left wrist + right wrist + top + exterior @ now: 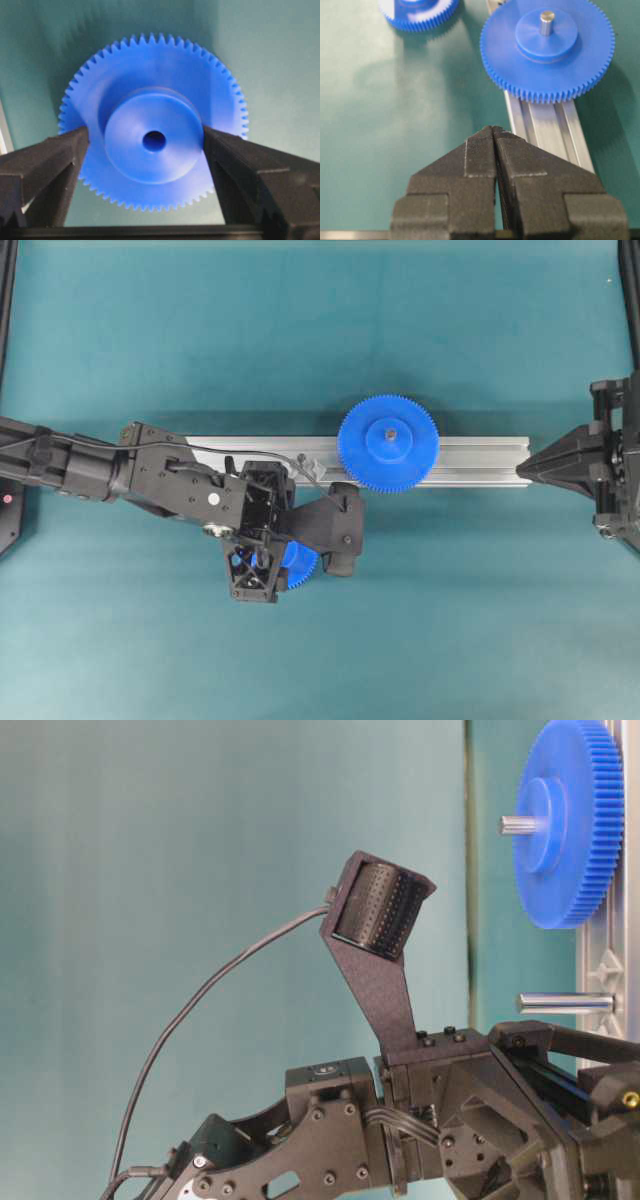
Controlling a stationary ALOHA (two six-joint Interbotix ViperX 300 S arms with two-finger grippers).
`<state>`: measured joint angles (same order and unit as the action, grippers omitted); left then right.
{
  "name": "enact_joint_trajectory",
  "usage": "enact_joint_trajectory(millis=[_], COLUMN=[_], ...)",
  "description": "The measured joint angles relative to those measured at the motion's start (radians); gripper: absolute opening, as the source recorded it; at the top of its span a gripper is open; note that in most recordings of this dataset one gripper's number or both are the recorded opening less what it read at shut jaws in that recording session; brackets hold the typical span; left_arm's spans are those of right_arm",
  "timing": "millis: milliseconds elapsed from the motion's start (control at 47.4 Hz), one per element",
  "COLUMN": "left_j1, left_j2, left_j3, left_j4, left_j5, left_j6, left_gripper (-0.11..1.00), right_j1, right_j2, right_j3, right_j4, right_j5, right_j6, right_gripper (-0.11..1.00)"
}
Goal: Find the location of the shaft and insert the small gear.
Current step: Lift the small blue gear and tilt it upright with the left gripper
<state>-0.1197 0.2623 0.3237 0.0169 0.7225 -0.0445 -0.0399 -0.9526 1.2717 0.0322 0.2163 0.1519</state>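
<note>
Teal matting [300, 330] covers the whole table. Across its middle, in the overhead view, lies a long ribbed aluminium rail [470, 460], running left to right. The left arm [90, 468] reaches in from the left edge and ends just below the rail. The right arm [610, 460] sits at the right edge.

On the rail stands the large blue gear [388, 443], toothed all round, seated on a grey pin that pokes up through its raised hub. The left gripper [150, 150] hangs over the mat just below the rail, to the lower left of the large gear. Its jaws are spread wide, with one black finger [55, 160] on each side of the small gear's hub; whether the fingers touch the hub cannot be told.

The right gripper [494, 131] points at the right end of the rail, with its two black fingertips pressed together and nothing between them.

The small gear [152, 135] lies flat on the mat between the left gripper's fingers, beside the rail and not on it, hub up with the dark centre hole showing. From overhead only an arc of its teeth shows under the gripper.

The shaft [565, 1003], a short bare silvery pin, stands out from the rail close to the large gear, seen clearly in the table-level view.
</note>
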Motion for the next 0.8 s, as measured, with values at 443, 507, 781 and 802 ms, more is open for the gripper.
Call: enact_joint_trajectory(millis=[443,507,781,802], left_j1=[-0.006,-0.006,-0.006,-0.008], left_j2=[0.000,0.000,0.000,0.000], left_j3=[-0.002,-0.002,-0.005,-0.006], left_j4=[0.000,0.000,0.002,0.000], left_j5=[0.006,0.011,0.023,0.023], left_j6=[0.000,0.003,0.006,0.006], left_gripper=[0.66,0.64,0.64,0.64], right_j1=[-0.002,-0.002,-0.002,-0.002], right_j2=[0.000,0.000,0.000,0.000], right_j3=[0.005,0.005,0.005,0.005], right_j4=[0.000,0.000,0.002,0.000], right_j5=[-0.002,-0.002,-0.003,-0.002], right_j6=[0.000,0.000,-0.002,0.000], right_gripper=[0.03,0.03,0.03,0.03])
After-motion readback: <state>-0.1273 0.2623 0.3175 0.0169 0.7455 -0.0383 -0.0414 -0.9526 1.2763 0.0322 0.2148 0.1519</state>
